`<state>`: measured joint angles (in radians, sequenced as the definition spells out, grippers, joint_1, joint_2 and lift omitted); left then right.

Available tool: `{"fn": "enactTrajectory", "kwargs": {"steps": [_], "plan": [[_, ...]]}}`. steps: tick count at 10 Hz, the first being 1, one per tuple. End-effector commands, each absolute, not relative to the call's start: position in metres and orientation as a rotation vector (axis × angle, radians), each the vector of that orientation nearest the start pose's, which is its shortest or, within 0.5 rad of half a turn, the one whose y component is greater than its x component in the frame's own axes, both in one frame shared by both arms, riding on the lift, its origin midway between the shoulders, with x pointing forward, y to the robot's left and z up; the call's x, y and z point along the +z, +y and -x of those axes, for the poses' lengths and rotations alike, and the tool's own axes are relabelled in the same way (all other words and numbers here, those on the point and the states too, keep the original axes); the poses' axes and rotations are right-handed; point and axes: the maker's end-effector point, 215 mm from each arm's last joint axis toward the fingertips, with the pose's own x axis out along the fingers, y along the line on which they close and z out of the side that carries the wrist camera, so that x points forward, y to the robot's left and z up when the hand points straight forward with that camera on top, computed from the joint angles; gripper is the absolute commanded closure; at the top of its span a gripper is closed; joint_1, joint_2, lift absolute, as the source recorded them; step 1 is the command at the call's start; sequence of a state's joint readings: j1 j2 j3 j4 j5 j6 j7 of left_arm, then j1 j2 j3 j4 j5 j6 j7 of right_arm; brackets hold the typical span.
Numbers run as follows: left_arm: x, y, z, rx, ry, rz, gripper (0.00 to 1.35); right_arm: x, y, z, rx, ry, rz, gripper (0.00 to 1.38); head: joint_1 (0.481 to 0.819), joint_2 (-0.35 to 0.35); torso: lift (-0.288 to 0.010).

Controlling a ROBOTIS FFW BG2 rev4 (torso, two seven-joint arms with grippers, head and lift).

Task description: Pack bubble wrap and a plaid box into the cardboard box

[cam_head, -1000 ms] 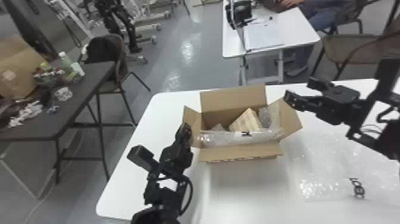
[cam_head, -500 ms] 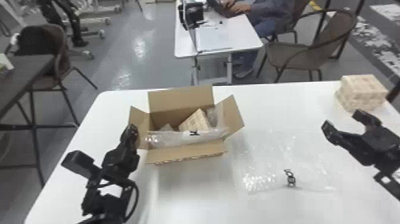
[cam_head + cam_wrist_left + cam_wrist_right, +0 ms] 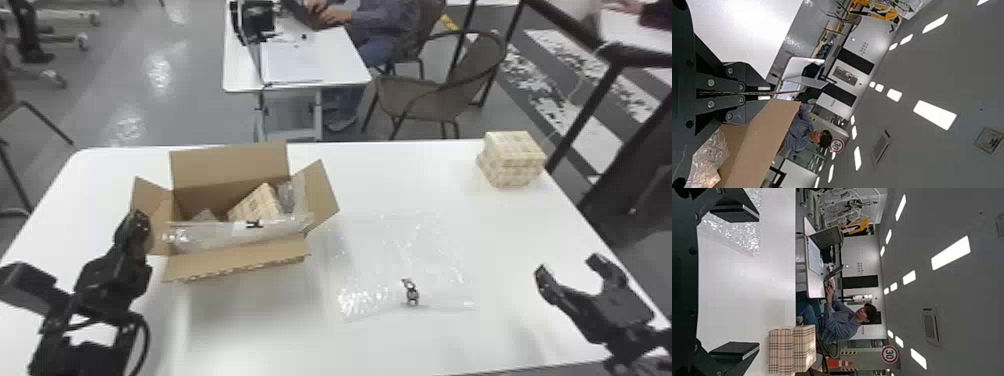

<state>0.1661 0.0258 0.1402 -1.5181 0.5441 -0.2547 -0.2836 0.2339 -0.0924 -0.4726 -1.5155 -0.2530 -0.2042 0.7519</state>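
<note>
White table, left pincer pinching box flap; right pincer spread (print on wrap)

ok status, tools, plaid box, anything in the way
Left tool shut on left flap of cardboard box; right tool, open, empty. One plaid box inside it. Possibly in the way: bubble wrap on table, between cardboard box and right tool.

Site presents as an open robotics lab: white work table, laptop, wheeled metal stands on glossy grey floor, orange traffic cone, round red-rimmed sign, ceiling lights.
</note>
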Motion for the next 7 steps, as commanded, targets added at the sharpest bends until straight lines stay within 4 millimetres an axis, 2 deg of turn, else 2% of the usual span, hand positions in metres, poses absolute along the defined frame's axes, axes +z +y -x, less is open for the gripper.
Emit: {"fn": "enactTrajectory", "kwargs": {"steps": [1, 3, 4, 6, 7], "plan": [[-0.364, 0.302, -0.525, -0.025, -0.142, 0.461, 1.22, -0.404, -0.406, -0.438, 0.201, -0.014, -0.042, 0.15, 0.695, -0.083, -0.11], [-0.368, 0.305, -0.523, -0.018, -0.134, 0.46, 1.22, -0.413, -0.439, -0.407, 0.08, -0.017, -0.043, 0.15, 0.695, -0.124, -0.11], [-0.37, 0.307, -0.522, -0.013, -0.132, 0.456, 1.22, -0.414, -0.447, -0.402, 0.064, -0.013, -0.04, 0.15, 0.695, -0.147, -0.11], [-0.369, 0.323, -0.521, 0.022, -0.14, 0.435, 1.22, -0.419, -0.447, -0.402, 0.063, -0.001, -0.053, 0.15, 0.695, -0.165, -0.11], [-0.37, 0.341, -0.519, 0.059, -0.143, 0.423, 1.22, -0.418, -0.446, -0.403, 0.064, -0.003, -0.056, 0.15, 0.695, -0.16, -0.11]]}}
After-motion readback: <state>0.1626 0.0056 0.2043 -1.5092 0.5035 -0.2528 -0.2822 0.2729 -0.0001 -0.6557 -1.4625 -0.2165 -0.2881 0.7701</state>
